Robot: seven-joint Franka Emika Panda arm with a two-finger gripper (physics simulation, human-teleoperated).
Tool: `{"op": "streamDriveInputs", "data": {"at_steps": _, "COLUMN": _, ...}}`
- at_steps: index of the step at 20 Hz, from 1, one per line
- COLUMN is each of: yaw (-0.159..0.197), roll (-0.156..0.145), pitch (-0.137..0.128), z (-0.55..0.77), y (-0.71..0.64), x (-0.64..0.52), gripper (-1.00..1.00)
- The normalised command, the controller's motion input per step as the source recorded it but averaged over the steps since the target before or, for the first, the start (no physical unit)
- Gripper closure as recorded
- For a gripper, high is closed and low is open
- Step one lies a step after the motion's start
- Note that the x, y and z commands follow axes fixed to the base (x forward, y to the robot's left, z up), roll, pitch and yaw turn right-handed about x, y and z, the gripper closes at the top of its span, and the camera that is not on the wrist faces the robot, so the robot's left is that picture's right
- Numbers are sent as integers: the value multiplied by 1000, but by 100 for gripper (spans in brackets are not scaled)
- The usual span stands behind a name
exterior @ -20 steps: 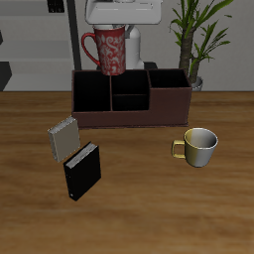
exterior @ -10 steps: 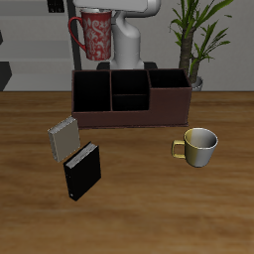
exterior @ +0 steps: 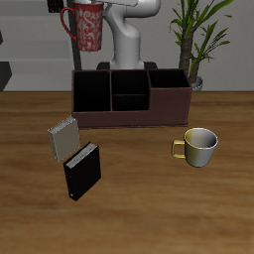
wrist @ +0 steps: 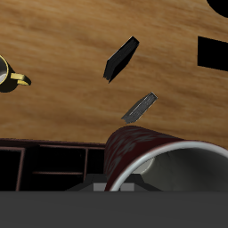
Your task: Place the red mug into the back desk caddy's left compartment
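The red mug (exterior: 87, 27) hangs high in the air, tilted, above and behind the back desk caddy (exterior: 129, 115). My gripper (wrist: 132, 183) is shut on the mug's rim; in the exterior view the fingers are almost cut off by the frame edge. The wrist view shows the mug (wrist: 153, 151) close up, its grey inside facing the camera, with the caddy (wrist: 52, 160) below it. The caddy's left compartment (exterior: 91, 92), a tall black-walled end section, stands open and holds nothing. The mug is roughly over that end of the caddy.
A yellowish-cream mug (exterior: 198, 147) stands beside the caddy's other end, nearer the front edge. A grey notebook (exterior: 63, 137) and a black book (exterior: 82, 171) stand in front of the caddy. A potted plant (exterior: 198, 35) rises behind the caddy.
The gripper has lifted the red mug higher and carried it sideways, from above the caddy's middle toward the end with the left compartment. Nothing on the table has moved.
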Motion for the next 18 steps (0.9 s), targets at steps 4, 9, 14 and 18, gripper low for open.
{"op": "streamDriveInputs", "data": {"at_steps": 4, "yaw": -21, "roll": -51, "pitch": 22, "z": 30, "y": -322, "x": -303, "gripper": 100}}
{"op": "streamDriveInputs", "data": {"at_steps": 9, "yaw": 29, "roll": -31, "pitch": 10, "z": -57, "y": -175, "x": -240, "gripper": 100}}
{"op": "streamDriveInputs", "data": {"at_steps": 14, "yaw": 10, "roll": -32, "pitch": 12, "z": -82, "y": -189, "x": -245, "gripper": 100}}
{"op": "streamDriveInputs", "data": {"at_steps": 18, "yaw": -39, "roll": -40, "pitch": 25, "z": -65, "y": -260, "x": -203, "gripper": 100}}
